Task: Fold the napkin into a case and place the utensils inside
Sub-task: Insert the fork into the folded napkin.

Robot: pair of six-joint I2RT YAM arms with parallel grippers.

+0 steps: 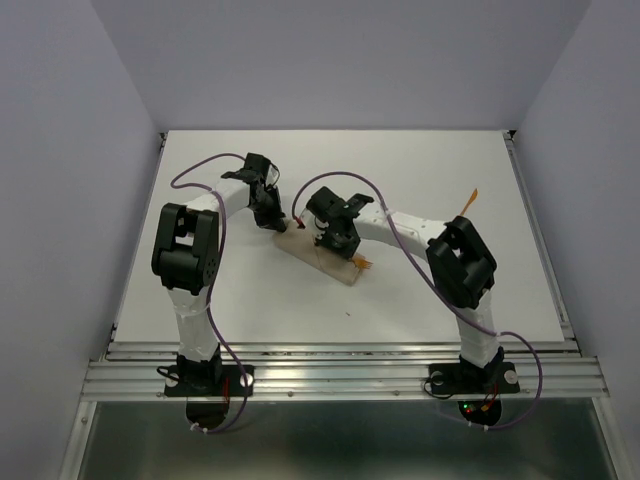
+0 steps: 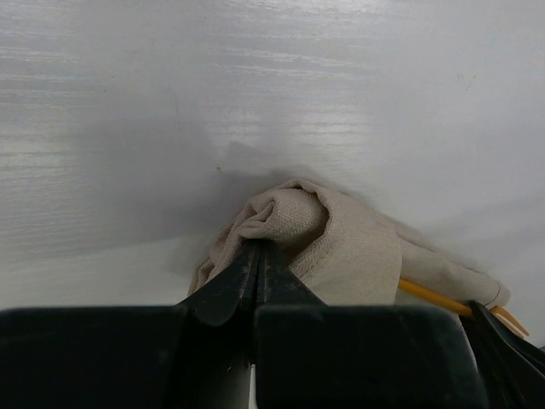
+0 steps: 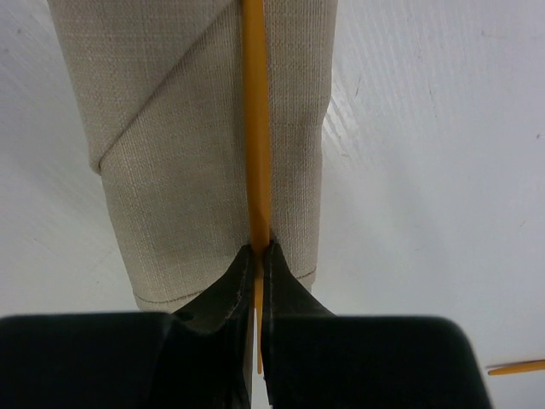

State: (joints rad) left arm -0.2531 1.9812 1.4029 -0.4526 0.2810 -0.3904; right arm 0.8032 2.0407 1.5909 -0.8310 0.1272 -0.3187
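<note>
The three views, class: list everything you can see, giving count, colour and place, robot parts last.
Table: one, white, under everything.
Napkin: one, beige, folded into a strip, mid-table.
Held utensil: one, orange, lying along the napkin.
Loose utensil: one, orange, far right of the table, apart from the napkin.
Cables: two, purple, along the arms.
Left gripper: one, black, shut on the napkin's end.
Right gripper: one, black, shut on the held utensil.

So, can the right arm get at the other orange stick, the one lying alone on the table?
Probably not yet: the right gripper is shut on the first stick over the folded cloth. The path itself looks free; the other stick lies alone on the table, to its right.
</note>
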